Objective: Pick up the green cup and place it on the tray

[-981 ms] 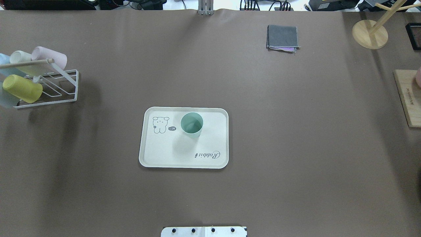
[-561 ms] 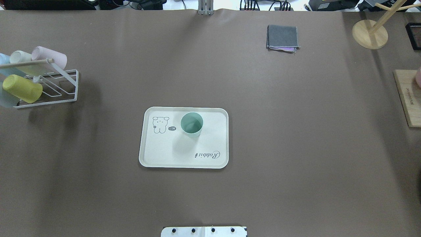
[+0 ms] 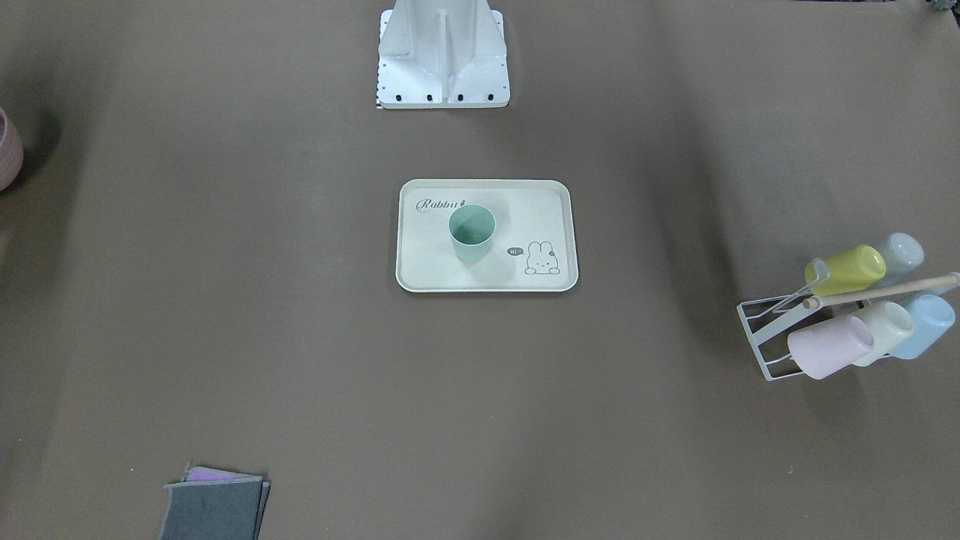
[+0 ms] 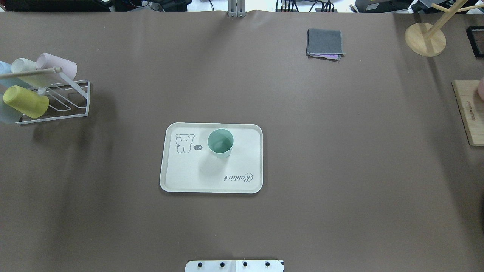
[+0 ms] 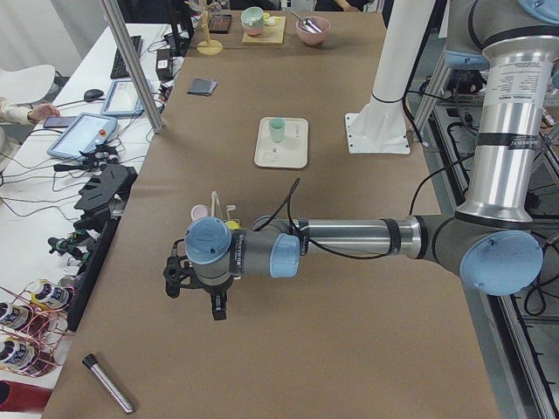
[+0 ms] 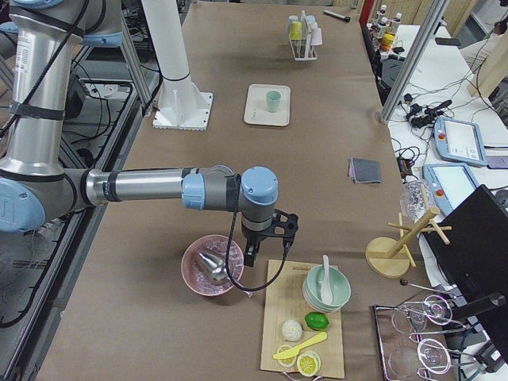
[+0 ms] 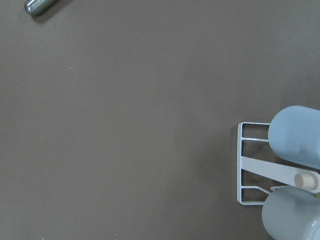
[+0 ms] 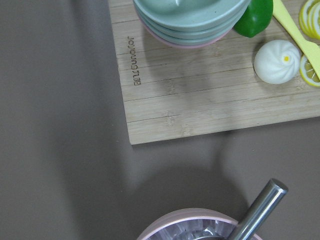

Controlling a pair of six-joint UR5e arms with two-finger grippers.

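The green cup (image 4: 220,142) stands upright on the cream tray (image 4: 181,177) in the middle of the table, between the bunny drawing and the "Rabbit" script. Cup (image 3: 472,232) and tray (image 3: 442,276) also show in the front view. No gripper is near them. My left gripper (image 5: 196,292) hangs over the table's left end, beside the cup rack. My right gripper (image 6: 266,246) hangs over the right end, between a pink bowl and a wooden board. Both show only in the side views, and both are open.
A white wire rack (image 4: 56,98) with several pastel cups lying in it stands at the left. A folded grey cloth (image 4: 325,43) lies at the back right. A wooden board (image 4: 469,113) with bowls and food, a pink bowl (image 6: 210,266) and a wooden stand (image 4: 425,37) are at the right end.
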